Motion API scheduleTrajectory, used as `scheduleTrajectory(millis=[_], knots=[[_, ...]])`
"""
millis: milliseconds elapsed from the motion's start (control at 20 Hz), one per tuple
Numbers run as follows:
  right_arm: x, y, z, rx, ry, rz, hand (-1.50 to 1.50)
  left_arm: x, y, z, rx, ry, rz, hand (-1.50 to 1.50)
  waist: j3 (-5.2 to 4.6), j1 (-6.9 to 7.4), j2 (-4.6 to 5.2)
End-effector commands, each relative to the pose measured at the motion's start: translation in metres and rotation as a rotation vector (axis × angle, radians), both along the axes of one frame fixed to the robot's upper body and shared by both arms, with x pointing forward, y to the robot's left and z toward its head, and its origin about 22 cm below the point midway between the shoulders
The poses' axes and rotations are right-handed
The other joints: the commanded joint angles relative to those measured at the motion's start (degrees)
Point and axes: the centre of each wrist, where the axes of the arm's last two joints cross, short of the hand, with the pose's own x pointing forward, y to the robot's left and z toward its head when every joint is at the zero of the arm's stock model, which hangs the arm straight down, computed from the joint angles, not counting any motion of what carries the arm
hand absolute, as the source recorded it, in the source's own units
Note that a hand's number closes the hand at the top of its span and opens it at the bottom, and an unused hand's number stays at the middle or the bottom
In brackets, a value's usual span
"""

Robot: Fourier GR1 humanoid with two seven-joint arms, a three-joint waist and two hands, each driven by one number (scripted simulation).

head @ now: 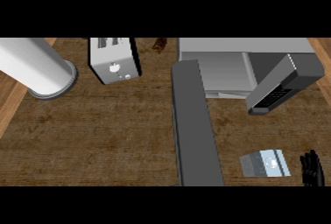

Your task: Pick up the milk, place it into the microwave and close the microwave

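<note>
The right hand shows at the lower right corner of the head view, with only its black fingers visible; they appear straight and spread, and hold nothing. The left hand is out of view.

The milk carton lies on the brown worktop just to the left of the right hand, close to it but not touching. The carton is grey and light blue and is free of any grasp.

A long dark grey panel, the open microwave door, runs from the lower edge of the view up toward the microwave, left of the milk carton. The microwave stands at the upper right of the worktop, its light grey cavity open. A dark block with a keypad, the control panel, shows tilted at the microwave's right side.

Farther left, a silver toaster stands near the worktop's far edge. A white cylinder with a grey rim occupies the upper left corner. A small brown object lies between the toaster and the microwave; its type cannot be determined
</note>
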Motion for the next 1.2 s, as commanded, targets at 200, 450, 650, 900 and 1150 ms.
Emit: scheduleTrajectory(millis=[200,450,650,900,1150], knots=[[0.021,-0.021,-0.05,-0.061,0.045,-0.008,-1.5,-0.017,0.004,0.028,-0.029,-0.101,-0.051,-1.5,0.05,0.8,0.03],[0.01,-0.018,-0.077,-0.035,0.032,0.024,-1.5,-0.018,-0.004,0.02,-0.048,-0.086,-0.042,-1.5,0.04,0.06,0.08],[0.024,-0.024,-0.09,-0.025,0.031,0.039,-1.5,-0.032,0.006,0.015,-0.036,-0.078,-0.05,-1.5,0.03,0.68,0.01],[0.049,-0.016,-0.096,0.045,-0.002,0.085,-1.5,-0.015,0.009,0.027,-0.051,-0.091,-0.051,-1.5,0.05,-0.04,0.21],[0.05,-0.015,-0.109,0.142,-0.052,0.114,1.5,-0.023,0.012,0.024,-0.051,-0.078,-0.062,-1.5,0.07,0.27,0.16]])
